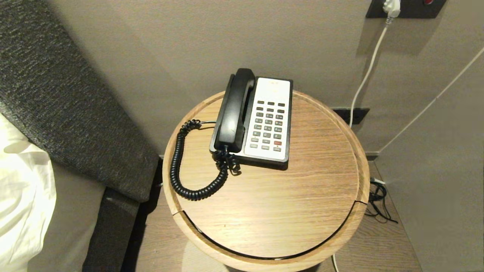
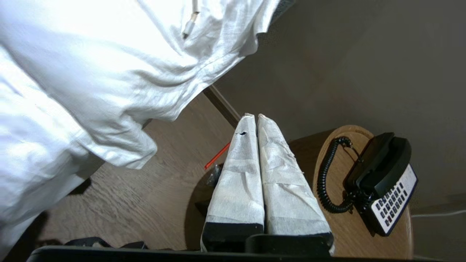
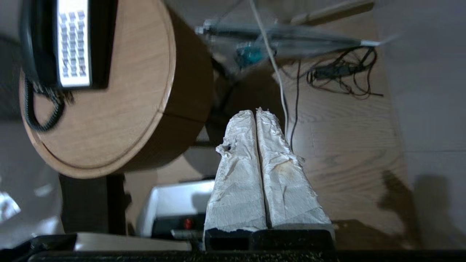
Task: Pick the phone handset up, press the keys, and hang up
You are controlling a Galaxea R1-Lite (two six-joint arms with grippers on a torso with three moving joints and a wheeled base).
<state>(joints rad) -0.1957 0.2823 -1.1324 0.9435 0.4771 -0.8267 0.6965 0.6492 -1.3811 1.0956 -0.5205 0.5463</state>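
Two pincers pressed together and empty, left pincer (image 2: 253, 117) and right pincer (image 3: 254, 112) off the bench (image 1: 302, 196); handset (image 1: 235, 109) cradled beside keys (image 1: 269, 126)

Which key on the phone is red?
The key in the right column, second row from the front edge of the keys; all others are dark grey.

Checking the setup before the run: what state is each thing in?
handset: on its cradle, untouched
cord: coiled, slack on the table
keys: face up, none pressed
plug: in the wall socket
left hand: shut, empty
right hand: shut, empty
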